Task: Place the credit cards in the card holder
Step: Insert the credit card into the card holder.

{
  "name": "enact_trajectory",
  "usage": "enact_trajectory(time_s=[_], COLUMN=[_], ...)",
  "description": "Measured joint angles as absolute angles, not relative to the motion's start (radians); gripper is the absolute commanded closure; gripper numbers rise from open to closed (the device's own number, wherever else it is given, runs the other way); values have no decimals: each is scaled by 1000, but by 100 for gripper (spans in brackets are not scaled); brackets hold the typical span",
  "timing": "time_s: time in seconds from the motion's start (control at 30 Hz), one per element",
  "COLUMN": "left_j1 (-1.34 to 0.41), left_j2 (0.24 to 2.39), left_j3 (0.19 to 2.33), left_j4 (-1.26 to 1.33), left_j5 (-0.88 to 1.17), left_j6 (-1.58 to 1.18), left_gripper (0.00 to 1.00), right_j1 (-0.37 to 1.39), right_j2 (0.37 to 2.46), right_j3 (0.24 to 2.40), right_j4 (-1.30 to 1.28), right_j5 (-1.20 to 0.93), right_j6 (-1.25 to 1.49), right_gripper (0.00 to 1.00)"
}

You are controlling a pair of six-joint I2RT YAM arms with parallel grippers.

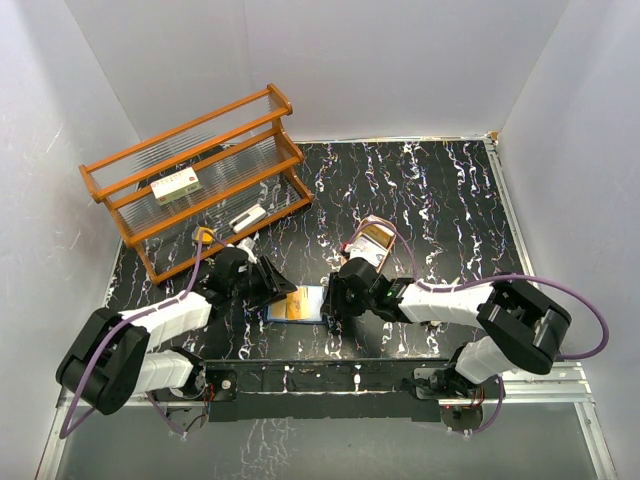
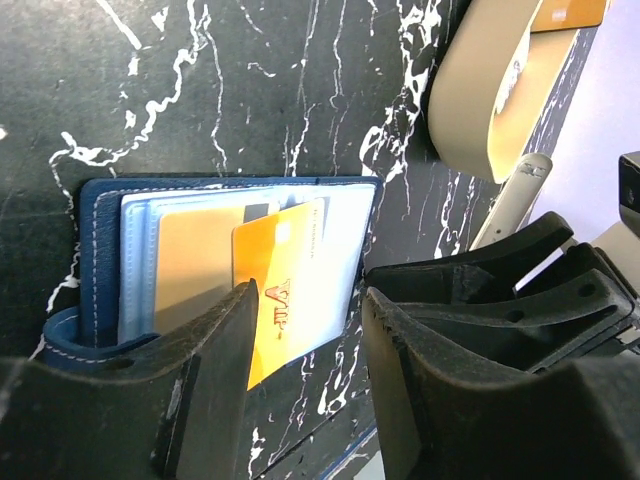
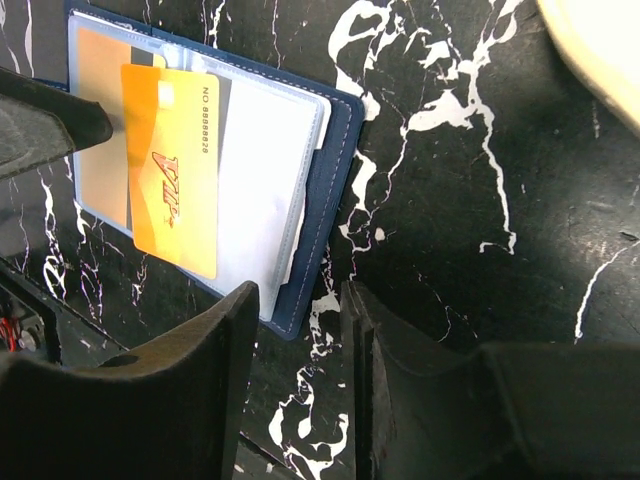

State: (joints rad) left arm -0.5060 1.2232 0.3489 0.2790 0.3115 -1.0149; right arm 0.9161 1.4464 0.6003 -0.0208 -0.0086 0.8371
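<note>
Black left gripper [image 2: 310, 305] and right gripper [image 3: 300, 300] hang parted, empty, by the navy-blue folding card holder [image 3: 335, 150]. The tan plastic card [image 2: 190, 260] is pocketed, the orange plastic card [image 3: 170, 190] seemingly half-in, and a gold card [image 2: 570, 12] waits in the oval tan tray [image 2: 470, 100].

Bright, even light from overhead, shadows soft. Desk [image 1: 440, 200] glossy, faint sheen. Wrist views: right end effector [image 3: 298, 300] and left end effector [image 2: 310, 295] dark, underexposed, blurred near lens; desk beyond them sharp.
</note>
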Motion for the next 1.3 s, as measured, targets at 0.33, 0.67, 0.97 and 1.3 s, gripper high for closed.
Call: enact_trajectory(time_s=[0.33,0.67,0.97,1.3], left_j1=[-506,-506,-528,-539], left_j2=[1282,1300,1352,1305], left_j3=[378,383,363,373], left_j4=[261,278,392,366], left_j5=[338,348,374,374], left_j6=[-1006,-1018,-1077,-1086], left_gripper=[49,54,57,51], right_j1=[916,914,907,907], right_j2=[1472,1521,1572,1570], right_j3=[626,650,672,673], right_j4=[-18,38,105,100], right_j5=[22,20,11,11], right_j6=[830,776,723,697], right_gripper=[61,64,66,66])
